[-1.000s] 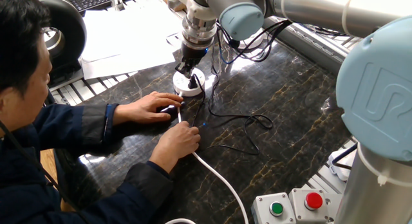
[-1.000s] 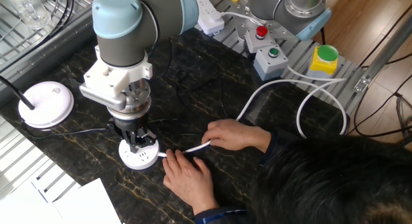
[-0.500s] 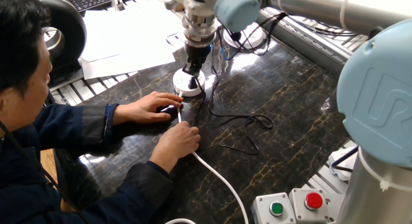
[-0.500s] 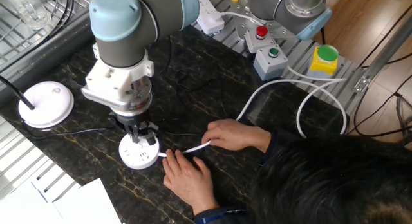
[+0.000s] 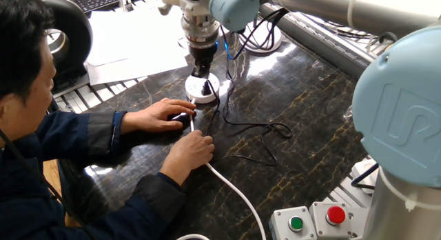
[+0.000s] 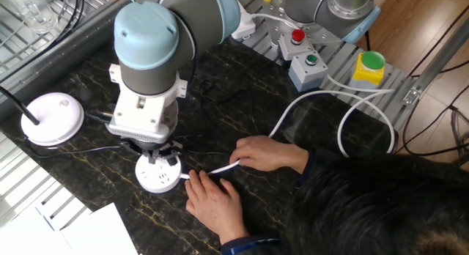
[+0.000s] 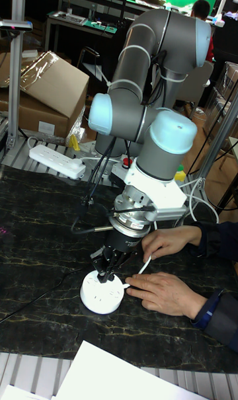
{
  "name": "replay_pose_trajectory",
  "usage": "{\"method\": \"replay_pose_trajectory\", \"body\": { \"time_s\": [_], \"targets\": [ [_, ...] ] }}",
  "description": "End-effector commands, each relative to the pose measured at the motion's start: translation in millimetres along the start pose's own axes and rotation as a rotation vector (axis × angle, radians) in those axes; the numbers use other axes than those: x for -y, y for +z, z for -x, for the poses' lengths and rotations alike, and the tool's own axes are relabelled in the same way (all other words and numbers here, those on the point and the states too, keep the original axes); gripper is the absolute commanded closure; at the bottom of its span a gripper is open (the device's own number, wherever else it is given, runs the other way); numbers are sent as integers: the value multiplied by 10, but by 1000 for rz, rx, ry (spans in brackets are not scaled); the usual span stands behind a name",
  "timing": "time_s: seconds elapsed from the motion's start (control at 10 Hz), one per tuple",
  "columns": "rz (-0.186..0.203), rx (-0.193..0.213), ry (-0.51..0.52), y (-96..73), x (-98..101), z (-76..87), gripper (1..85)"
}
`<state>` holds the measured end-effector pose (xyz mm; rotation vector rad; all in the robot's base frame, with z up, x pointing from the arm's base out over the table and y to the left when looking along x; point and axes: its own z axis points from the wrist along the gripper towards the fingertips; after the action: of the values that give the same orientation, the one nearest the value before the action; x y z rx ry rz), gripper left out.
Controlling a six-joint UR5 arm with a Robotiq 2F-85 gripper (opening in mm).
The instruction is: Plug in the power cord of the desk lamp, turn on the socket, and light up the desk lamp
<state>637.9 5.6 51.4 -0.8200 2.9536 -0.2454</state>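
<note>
The tool [image 7: 106,269] hangs straight over the socket [image 7: 103,295], its two black fingers [image 7: 100,264] pointing down with the tips just above the socket's top face. Something small and dark sits at the fingers, but I cannot tell whether they are clamped on it or merely close around it. In the other fixed view the tool [image 6: 163,158] is mostly hidden beneath the arm's white wrist flange, and only the dark tips show above the socket [image 6: 160,174].

The socket is a round white puck resting on the dark marble counter [image 6: 242,94]. Its thick white cable [image 5: 234,192] runs away from it under a person's two hands. One hand [image 6: 216,204] lies flat on the counter just beside the socket; the other hand [image 6: 270,152] pinches the white cable a little further along.

The power cord [image 5: 265,133], thin and black, lies in loose loops on the counter near the socket and climbs toward the tool. The desk lamp [image 6: 51,117] stands well apart from the socket on the same counter, near its edge, a flat white disc with a thin black stem rising from it.

A white power strip [image 7: 56,160] lies at the far edge of the counter in the tall fixed view.
</note>
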Motion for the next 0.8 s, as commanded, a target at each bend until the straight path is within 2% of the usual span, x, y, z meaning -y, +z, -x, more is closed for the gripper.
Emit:
{"method": "replay_pose_trajectory", "body": {
  "time_s": [0.0,0.1,0.3,0.4,0.5,0.6,0.7],
  "targets": [
    [-10,-10,40,-6,61,-32,847],
    [49,-20,94,-9,-93,-50,847],
    [122,37,114,-27,-276,107,847],
    [61,49,118,-13,-115,130,847],
    [27,14,83,-7,-34,35,847],
    [37,-26,48,-8,-63,-70,847],
    [43,-68,3,-39,-1,64,847]
  ]
}}
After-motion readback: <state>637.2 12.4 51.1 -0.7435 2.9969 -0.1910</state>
